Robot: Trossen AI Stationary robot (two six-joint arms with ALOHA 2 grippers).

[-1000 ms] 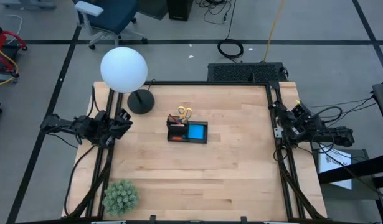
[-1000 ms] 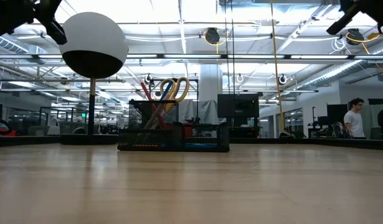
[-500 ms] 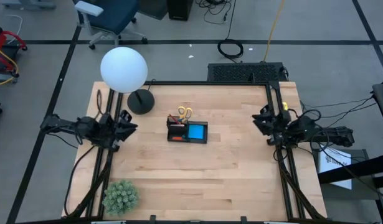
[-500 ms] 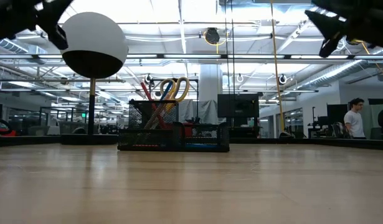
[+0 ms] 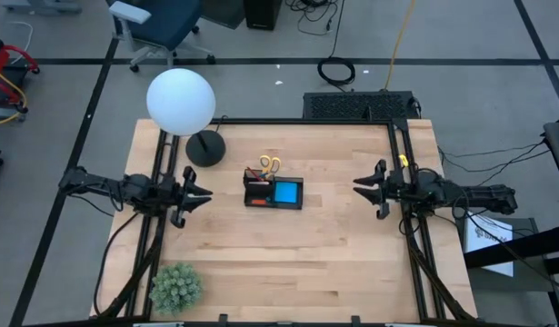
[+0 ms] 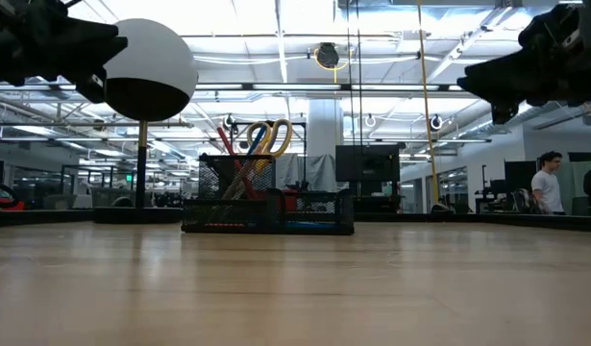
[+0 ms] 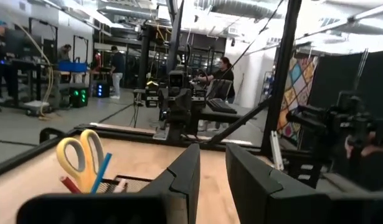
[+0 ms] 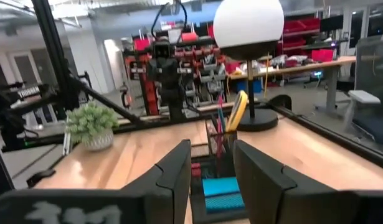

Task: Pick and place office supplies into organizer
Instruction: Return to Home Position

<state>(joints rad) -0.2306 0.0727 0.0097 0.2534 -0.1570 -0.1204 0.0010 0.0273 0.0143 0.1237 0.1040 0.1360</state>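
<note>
The black mesh organizer (image 5: 274, 193) stands at the table's middle. Yellow-handled scissors (image 5: 271, 164) and several pens stand upright in its tall compartment (image 6: 239, 192), and a blue note pad (image 5: 285, 193) lies in its low one. My left gripper (image 5: 204, 194) hangs above the table's left edge, pointing level at the organizer, open with nothing between its fingers (image 7: 213, 168). My right gripper (image 5: 359, 186) hangs above the right edge, also level and facing the organizer, open with nothing between its fingers (image 8: 211, 165). Both are well apart from the organizer.
A white globe lamp (image 5: 180, 101) on a round black base (image 5: 205, 147) stands at the far left. A green spiky plant (image 5: 175, 286) sits at the near left corner. Bare wood surrounds the organizer. A person (image 6: 545, 183) stands in the room beyond.
Both grippers have tipped from pointing upward to level and sunk lower, rolling a little as they went. The left one's fingertips have swung toward the table's right and the right one's toward its left, both toward the organizer. The organizer and its contents have stayed put.
</note>
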